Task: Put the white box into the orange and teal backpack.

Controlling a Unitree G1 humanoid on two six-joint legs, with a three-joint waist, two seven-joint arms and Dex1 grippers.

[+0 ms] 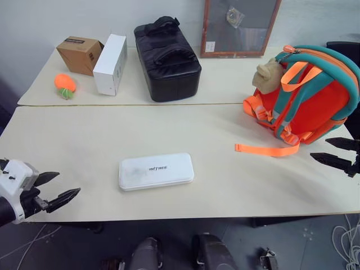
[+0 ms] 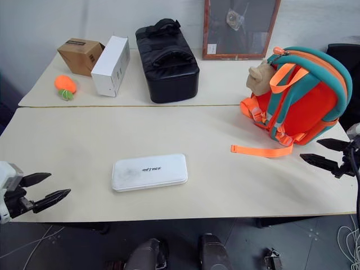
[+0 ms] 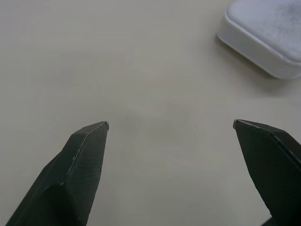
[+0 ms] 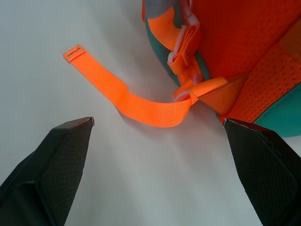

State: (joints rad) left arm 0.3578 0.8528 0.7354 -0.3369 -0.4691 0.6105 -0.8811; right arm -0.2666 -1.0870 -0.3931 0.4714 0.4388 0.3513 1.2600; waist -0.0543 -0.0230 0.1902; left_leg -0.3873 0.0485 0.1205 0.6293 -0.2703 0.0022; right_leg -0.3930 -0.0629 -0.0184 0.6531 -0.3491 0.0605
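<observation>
- Nearest the camera, the left claw (image 1: 57, 189) hangs over the front left edge of the table (image 1: 214, 129), its two black fingers spread wide apart with nothing between them.
- From the left wrist view, bare tabletop lies between those fingers, and one rounded corner of the white box (image 3: 268, 35) sits beyond them, off toward one fingertip, well clear of both.
- On the other side, the right claw (image 1: 336, 151) is at the right edge of the table, fingers likewise spread wide and empty, pointing in toward the backpack.
- Just ahead of the right claw, a loose orange strap (image 4: 127, 99) trails flat on the table from the base of the orange and teal backpack (image 1: 312, 95); the claw touches neither.
- White box: lying flat on the front half of the table, a little left of centre, long side running left to right, small dark lettering on top, between the two claws and apart from both.
- Backpack: standing upright at the right of the table, a tan plush toy (image 1: 267, 76) hanging at its upper left.
- Along the back of the table, left to right: an orange ball (image 1: 65, 84), a brown cardboard box (image 1: 79, 53), a white carton (image 1: 110, 63) and a black padded bag (image 1: 167, 59).
- Behind these, a framed board (image 1: 239, 25) leans against the wall.
</observation>
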